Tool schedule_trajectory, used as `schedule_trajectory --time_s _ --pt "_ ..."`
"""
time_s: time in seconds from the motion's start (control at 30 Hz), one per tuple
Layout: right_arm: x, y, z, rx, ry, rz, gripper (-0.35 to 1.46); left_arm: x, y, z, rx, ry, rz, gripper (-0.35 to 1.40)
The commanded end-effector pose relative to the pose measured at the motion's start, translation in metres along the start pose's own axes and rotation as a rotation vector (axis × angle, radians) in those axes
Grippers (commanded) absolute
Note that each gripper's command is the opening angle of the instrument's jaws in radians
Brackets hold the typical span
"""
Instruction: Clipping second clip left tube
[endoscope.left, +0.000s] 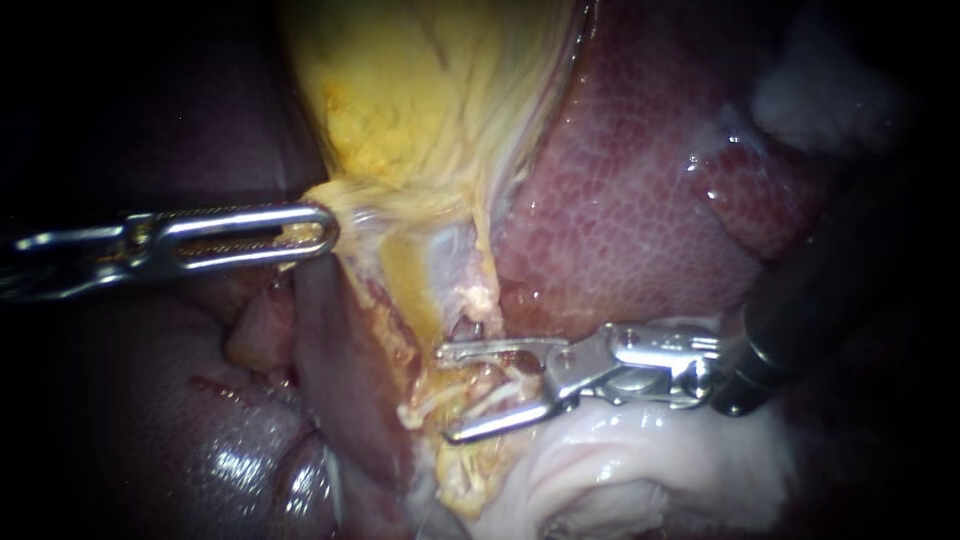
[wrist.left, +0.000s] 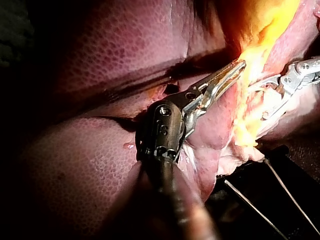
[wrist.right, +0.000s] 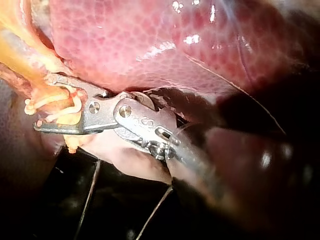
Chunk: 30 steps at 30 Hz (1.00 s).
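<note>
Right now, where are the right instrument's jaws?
Endoscope view, lower centre: the right instrument holds its jaws open around the pale tube, below the gallbladder and beside the liver.

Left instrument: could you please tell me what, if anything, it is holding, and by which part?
The left instrument grips the gallbladder by its lower end, jaws shut on it; the right instrument, jaws open, holds nothing.
</note>
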Motion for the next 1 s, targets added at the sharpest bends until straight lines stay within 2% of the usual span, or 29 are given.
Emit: schedule_trajectory --time_s 0.03,0.33,0.57,0.7,0.8,1.0 --pt "0.0002 0.0000 -0.0003 -0.003 0.001 0.001 0.60 0.0000 -0.0001 0.0000 0.001 0.000 0.000 -0.35" --pt "0.0001 0.0004 0.0006 -0.009 0.002 0.001 0.60 0.0000 -0.0007 -0.0002 0.000 0.000 -0.001 -0.35" --pt "-0.0017 0.0004 0.0035 0.010 -0.001 -0.009 0.60 0.0000 -0.0007 -0.0001 0.000 0.000 -0.001 -0.35" --pt "-0.0024 0.0000 0.0047 0.029 -0.003 0.008 0.60 0.0000 -0.0007 -0.0001 0.001 0.000 -0.001 -0.35" --pt "-0.0021 -0.0009 0.0046 0.058 -0.006 0.030 0.60 0.0000 -0.0006 -0.0001 0.001 0.000 -0.001 -0.35" --pt "0.0003 -0.0031 0.0040 0.134 0.053 0.075 0.60 0.0000 -0.0005 -0.0001 0.002 0.001 -0.001 -0.35"
